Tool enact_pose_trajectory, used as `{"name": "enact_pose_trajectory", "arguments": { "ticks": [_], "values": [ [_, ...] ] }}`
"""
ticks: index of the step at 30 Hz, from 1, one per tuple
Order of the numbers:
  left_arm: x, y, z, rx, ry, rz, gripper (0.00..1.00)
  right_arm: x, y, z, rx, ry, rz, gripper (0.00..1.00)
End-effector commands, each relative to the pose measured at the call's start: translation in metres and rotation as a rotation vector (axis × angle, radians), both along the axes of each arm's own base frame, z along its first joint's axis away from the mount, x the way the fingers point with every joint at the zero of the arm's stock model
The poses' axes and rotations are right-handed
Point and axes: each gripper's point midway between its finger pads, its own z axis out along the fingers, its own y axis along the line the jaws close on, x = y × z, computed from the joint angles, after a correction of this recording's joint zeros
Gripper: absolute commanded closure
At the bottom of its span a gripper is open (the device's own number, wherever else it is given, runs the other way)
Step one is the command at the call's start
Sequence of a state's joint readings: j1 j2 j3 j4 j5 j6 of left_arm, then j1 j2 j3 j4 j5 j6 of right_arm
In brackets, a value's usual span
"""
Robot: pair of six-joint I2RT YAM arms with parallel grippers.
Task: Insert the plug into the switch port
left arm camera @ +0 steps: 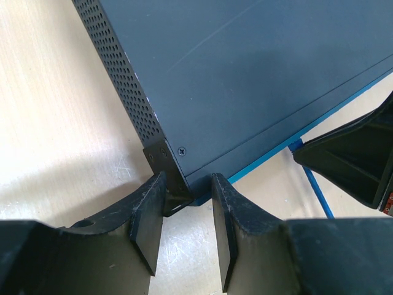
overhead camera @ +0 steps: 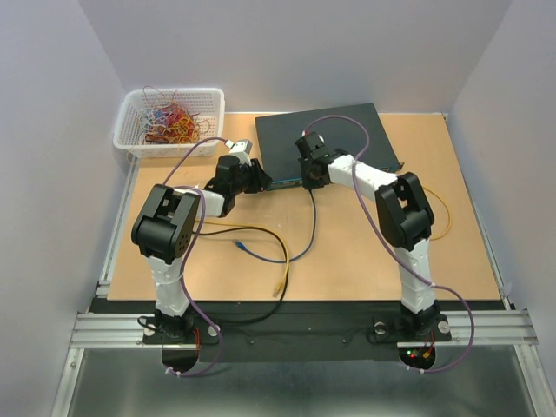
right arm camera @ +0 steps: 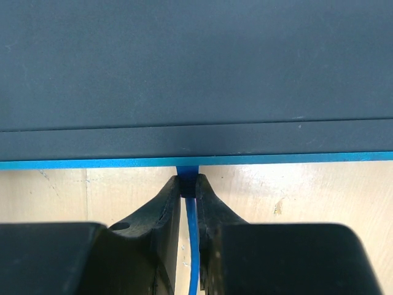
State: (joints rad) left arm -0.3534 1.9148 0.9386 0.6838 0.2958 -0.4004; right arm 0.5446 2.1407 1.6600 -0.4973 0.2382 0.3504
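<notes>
The switch (overhead camera: 330, 143) is a flat dark box with a blue front strip (right arm camera: 92, 163) at the back middle of the table. My right gripper (overhead camera: 308, 176) is shut on the blue plug (right arm camera: 189, 184) and holds it against the switch's front face. The port is hidden under the top edge. The plug's blue cable (right arm camera: 194, 246) trails back between the fingers. My left gripper (left arm camera: 187, 200) straddles the switch's front left corner bracket (left arm camera: 163, 161), fingertips (left arm camera: 150, 209) touching it on both sides. The right gripper also shows in the left wrist view (left arm camera: 353, 160).
A white basket (overhead camera: 130, 139) of coloured wires stands at the back left. A yellow cable (overhead camera: 252, 228) with its plug (overhead camera: 280, 285) and the blue cable's free end (overhead camera: 241, 247) lie in front of the switch. Another yellow cable (overhead camera: 446, 213) loops by the right arm.
</notes>
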Motion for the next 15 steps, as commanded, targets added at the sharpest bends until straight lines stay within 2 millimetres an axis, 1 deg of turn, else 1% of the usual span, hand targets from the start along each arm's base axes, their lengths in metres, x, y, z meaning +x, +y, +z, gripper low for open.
{"name": "enact_pose_trajectory", "arguments": {
  "ticks": [1, 2, 4, 8, 10, 12, 13, 14, 15],
  "values": [
    [-0.012, -0.029, -0.007, -0.004, 0.015, -0.1, 0.56, 0.054, 0.007, 0.042, 0.03, -0.212, -0.045, 1.0],
    [-0.011, -0.029, -0.006, -0.004, 0.015, -0.099, 0.56, 0.058, 0.008, 0.045, 0.031, -0.222, -0.044, 1.0],
    [-0.011, -0.029, -0.006, -0.001, 0.014, -0.1, 0.56, 0.064, 0.009, 0.045, 0.033, -0.227, -0.046, 1.0],
    [-0.011, -0.029, -0.006, 0.005, 0.014, -0.104, 0.56, 0.071, 0.007, 0.04, 0.024, -0.229, -0.051, 0.99],
    [-0.011, -0.03, -0.005, 0.006, 0.013, -0.108, 0.56, 0.078, 0.006, 0.048, 0.038, -0.246, -0.058, 1.0],
    [-0.012, -0.03, -0.005, 0.007, 0.014, -0.112, 0.56, 0.084, 0.009, 0.048, 0.042, -0.254, -0.052, 1.0],
    [-0.012, -0.03, -0.006, 0.009, 0.015, -0.114, 0.56, 0.091, 0.013, 0.057, 0.055, -0.279, -0.045, 1.0],
    [-0.012, -0.031, -0.004, 0.005, 0.014, -0.123, 0.56, 0.095, 0.015, 0.059, 0.051, -0.291, -0.032, 0.99],
    [-0.012, -0.032, -0.004, 0.007, 0.011, -0.127, 0.56, 0.097, 0.019, 0.056, 0.049, -0.291, -0.02, 1.0]
  ]
}}
